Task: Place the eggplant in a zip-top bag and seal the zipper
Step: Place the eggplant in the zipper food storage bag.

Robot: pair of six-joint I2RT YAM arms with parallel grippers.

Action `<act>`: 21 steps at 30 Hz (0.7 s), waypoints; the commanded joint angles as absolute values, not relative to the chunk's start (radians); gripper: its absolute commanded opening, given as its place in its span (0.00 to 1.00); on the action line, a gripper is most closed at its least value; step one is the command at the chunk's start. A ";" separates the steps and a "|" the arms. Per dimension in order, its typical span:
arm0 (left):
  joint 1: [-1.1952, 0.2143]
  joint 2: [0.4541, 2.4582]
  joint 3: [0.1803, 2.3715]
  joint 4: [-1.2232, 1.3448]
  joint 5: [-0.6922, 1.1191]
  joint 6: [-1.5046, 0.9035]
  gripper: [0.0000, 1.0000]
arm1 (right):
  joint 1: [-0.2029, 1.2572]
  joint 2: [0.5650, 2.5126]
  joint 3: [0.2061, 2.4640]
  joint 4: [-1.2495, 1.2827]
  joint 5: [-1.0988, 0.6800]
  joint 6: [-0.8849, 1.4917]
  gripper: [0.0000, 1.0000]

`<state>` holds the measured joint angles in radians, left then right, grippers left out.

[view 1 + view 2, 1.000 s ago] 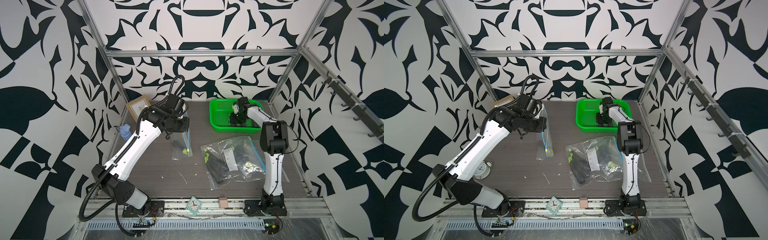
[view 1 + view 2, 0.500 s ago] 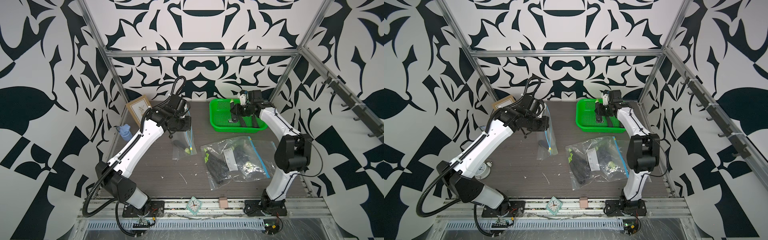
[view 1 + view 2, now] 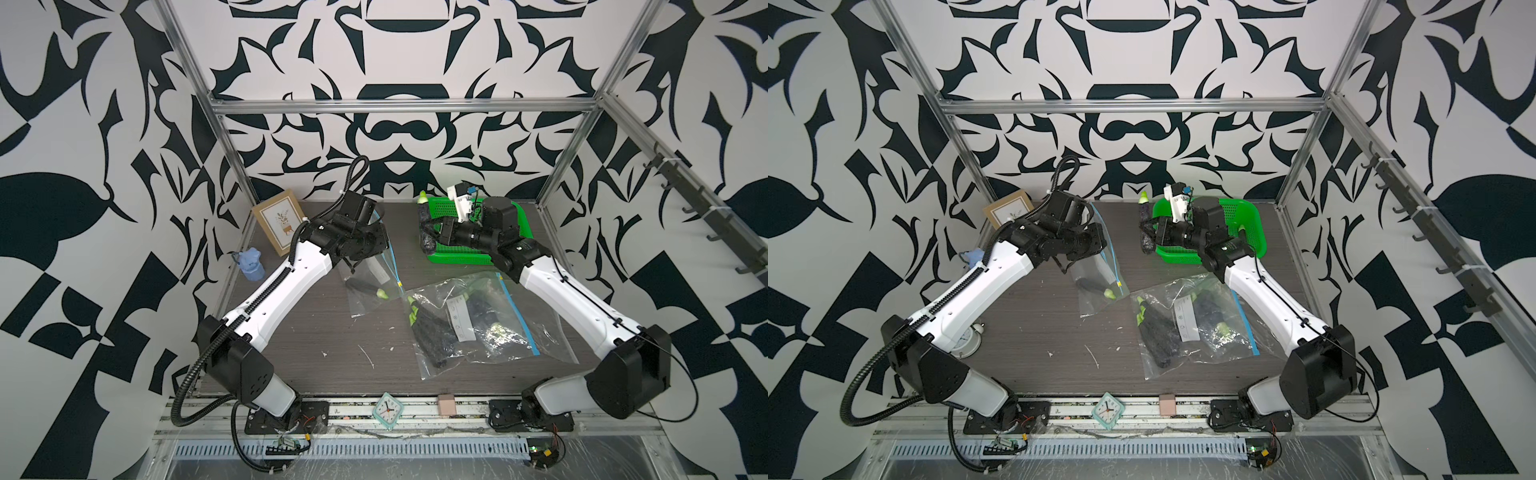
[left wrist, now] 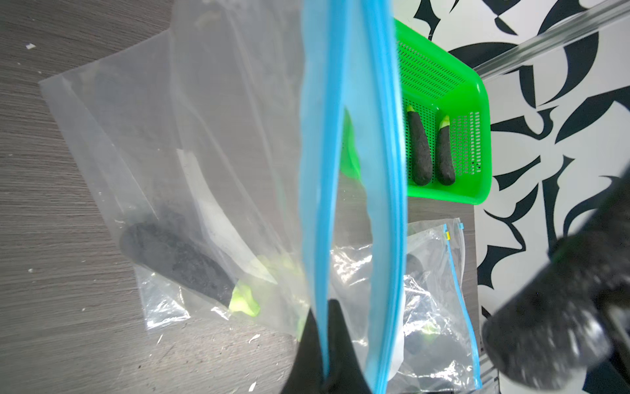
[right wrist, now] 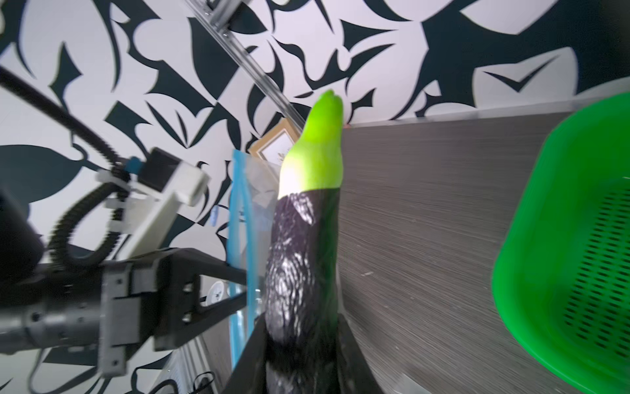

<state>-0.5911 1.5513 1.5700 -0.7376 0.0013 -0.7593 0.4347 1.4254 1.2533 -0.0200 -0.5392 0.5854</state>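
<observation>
1. Currently the eggplant (image 3: 423, 212) is held at the green basket's (image 3: 457, 258) edge, apart from the zip-top bag (image 3: 368, 303).
2. Best to feed its blunt end between the spread lips without knocking the pinched lip loose.
3. Partly closed, the right fingers (image 5: 249, 365) clamp its dark body.
4. Fully closed, the left fingers (image 4: 341, 351) pinch one blue zipper lip (image 4: 320, 170).

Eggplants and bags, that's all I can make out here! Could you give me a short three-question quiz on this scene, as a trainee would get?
1. True or false: the right gripper grips an eggplant.
2. How many eggplants lie in the green basket in the left wrist view? A none, B two, C five.
3. Fill in: the left gripper pinches a zip-top bag by its ___ zipper strip.
Key: 1 true; 2 B; 3 blue.
</observation>
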 commanded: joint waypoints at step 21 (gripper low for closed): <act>-0.587 1.466 1.470 -0.575 0.025 -0.949 0.00 | 0.601 1.530 1.220 0.473 -0.382 0.867 0.03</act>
